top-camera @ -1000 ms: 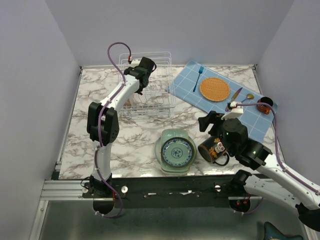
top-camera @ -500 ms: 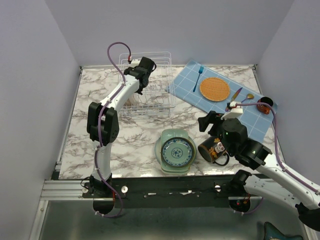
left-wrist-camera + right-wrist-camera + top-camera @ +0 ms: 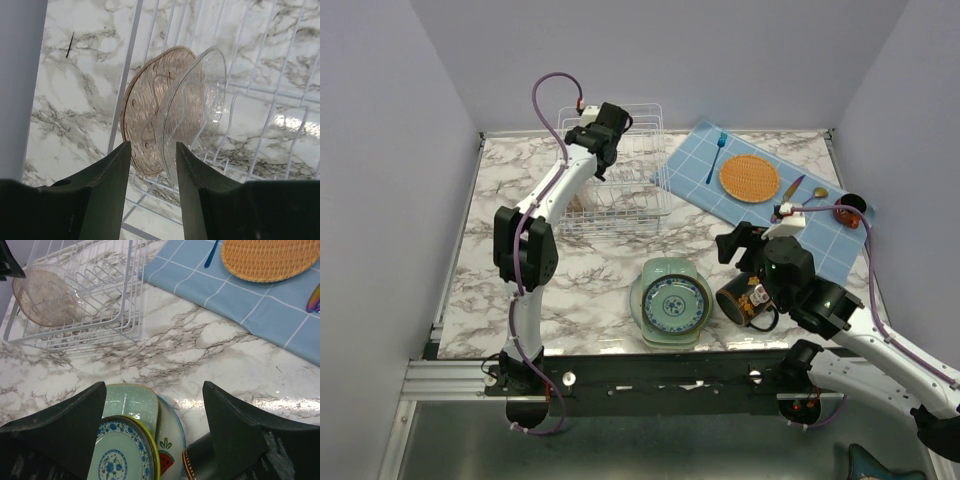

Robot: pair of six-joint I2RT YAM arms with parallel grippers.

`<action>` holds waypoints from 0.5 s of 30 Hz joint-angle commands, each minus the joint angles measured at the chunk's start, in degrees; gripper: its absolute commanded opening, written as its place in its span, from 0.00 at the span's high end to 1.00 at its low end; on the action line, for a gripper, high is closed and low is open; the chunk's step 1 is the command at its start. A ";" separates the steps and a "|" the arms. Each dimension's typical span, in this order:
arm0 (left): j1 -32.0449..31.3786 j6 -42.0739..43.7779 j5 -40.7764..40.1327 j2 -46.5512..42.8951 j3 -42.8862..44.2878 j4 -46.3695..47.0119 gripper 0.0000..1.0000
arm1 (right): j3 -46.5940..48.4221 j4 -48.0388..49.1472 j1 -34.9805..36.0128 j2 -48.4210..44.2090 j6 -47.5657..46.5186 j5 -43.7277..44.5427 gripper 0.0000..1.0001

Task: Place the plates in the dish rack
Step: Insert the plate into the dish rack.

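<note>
Marble table (image 3: 495,180), white with grey veins.

Left gripper (image 3: 152,150), my jaws parted: directly beneath them a white wire dish rack (image 3: 635,200) stands on the marble, bare stone showing through its wires.

Right gripper (image 3: 155,390), my jaws wide: below them and toward the left finger, a stack of plates (image 3: 127,440) lies flat on the table. A dark mug (image 3: 197,465) sits just beside the right finger, touching the stack's edge. Ahead and to the right of these jaws is a blue checked mat (image 3: 250,305), flat, its near corner close to the rack.
</note>
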 commanded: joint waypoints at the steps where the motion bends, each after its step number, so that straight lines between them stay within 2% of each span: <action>1: -0.35 2.14 0.11 -1.47 5.42 0.25 0.49 | -0.96 -1.18 0.13 -0.23 1.08 0.62 0.14; 6: -0.35 4.07 4.23 -2.17 6.23 2.27 0.50 | -0.26 -1.19 0.13 0.38 -0.49 2.11 0.13; 7: -0.35 5.12 7.99 -4.09 5.18 3.23 0.50 | 0.53 -0.66 0.13 1.87 -1.37 2.38 0.13; 10: -0.35 7.33 14.16 -10.75 -3.86 12.88 0.50 | 5.52 -1.19 0.13 6.08 -4.62 3.78 0.13; 11: -0.35 7.33 16.96 -12.26 -5.89 16.74 0.48 | 7.11 -1.80 0.13 10.36 -5.59 3.96 0.13; 15: -0.35 8.21 23.66 -17.89 -12.92 21.08 0.44 | 15.29 -3.39 0.13 21.11 -9.63 4.05 0.11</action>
